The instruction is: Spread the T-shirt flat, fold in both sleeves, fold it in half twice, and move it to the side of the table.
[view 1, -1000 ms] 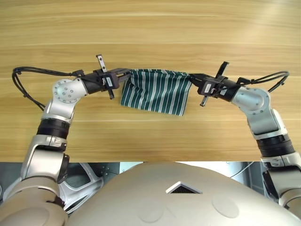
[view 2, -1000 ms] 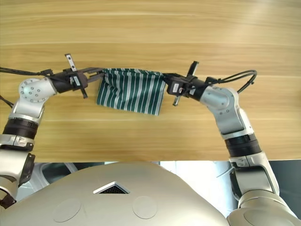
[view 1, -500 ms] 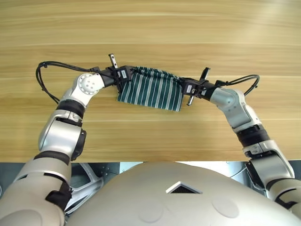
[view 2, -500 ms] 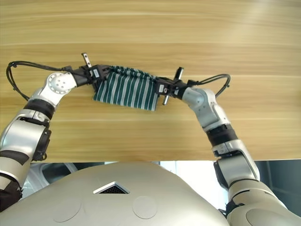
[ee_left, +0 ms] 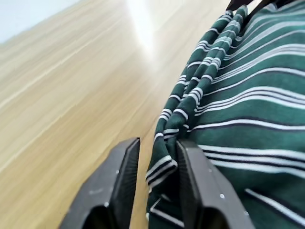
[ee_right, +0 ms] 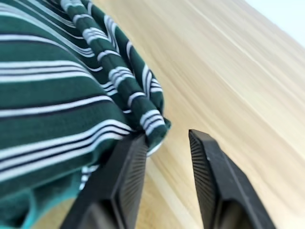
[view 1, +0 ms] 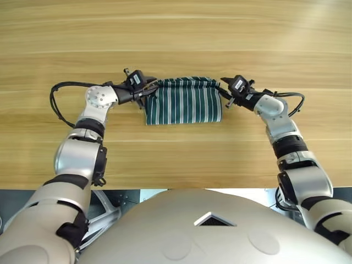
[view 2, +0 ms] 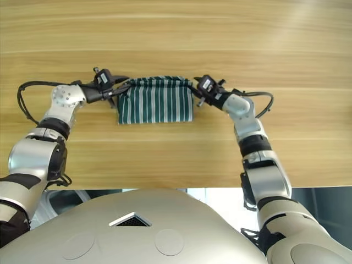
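Over the last second the T-shirt (view 1: 184, 102) has settled from a slanted, sagging drape between the two arms into a squared rectangle. Both arms have straightened forward, their elbows drawn in toward the middle. The folded, green-striped shirt now lies on the bench (view 1: 176, 33), well back from the near edge. Its near hem runs roughly parallel to that edge, and its far hem is bunched into small gathers. The left end effector (view 1: 148, 89) sits at the shirt's far left corner. In the left wrist view (ee_left: 158, 143) its fingers stand narrowly parted, with the gathered hem between them. The cloth touches one finger, and a sliver of wood shows beside the other. The right end effector (view 1: 224, 89) sits at the far right corner. In the right wrist view (ee_right: 167, 137) its fingers are parted wider; the corner of the hem lies against one fingertip and bench wood shows through the gap. A broad band of wood runs from the shirt's far hem toward the bench's far side. A narrower band lies between the near hem and the near edge. More wood stretches past each arm to left and right.
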